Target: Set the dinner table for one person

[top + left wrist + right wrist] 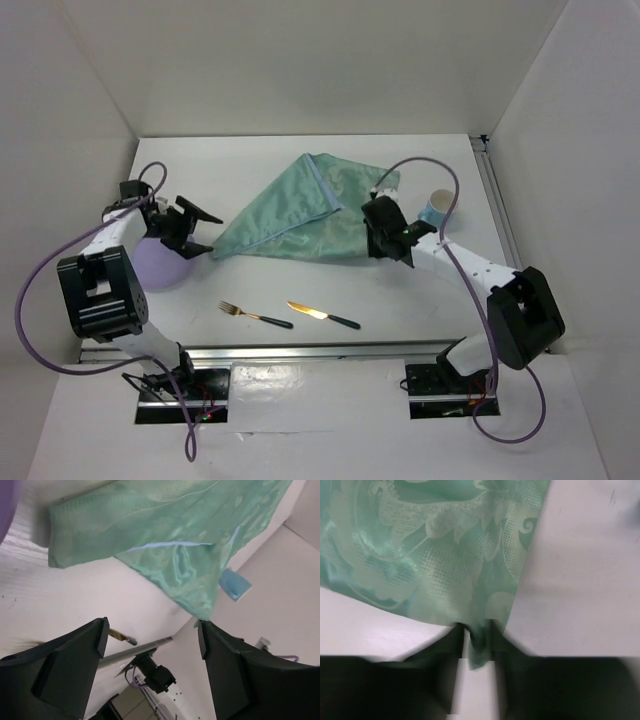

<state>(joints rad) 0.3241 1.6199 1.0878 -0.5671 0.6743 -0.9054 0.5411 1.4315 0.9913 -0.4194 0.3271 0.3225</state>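
My right pincer (479, 650) pinches the cloth (300, 215) by its 4 o'clock corner; my left pincer (152, 625) hangs spread just off the 8 o'clock corner; the white worktop (430, 300) lies under everything. I judge a one-handed drag could bunch the fabric, or sweep it over the fork (250, 314) and knife (322, 315) at 6 o'clock.

From above, the left arm is covering part of the purple dish (165, 268), leaving it impossible to tell bowl from plate, and a cable (457, 200) is crossing the cup (434, 208). In the right wrist view, the right hand (477, 640) is swallowing a corner of the cloth (445, 555) between fingers (435, 665) showing only as a dark blur. In the left wrist view, one finger (70, 665) of the left hand (152, 630) is masking most of a utensil (123, 637).
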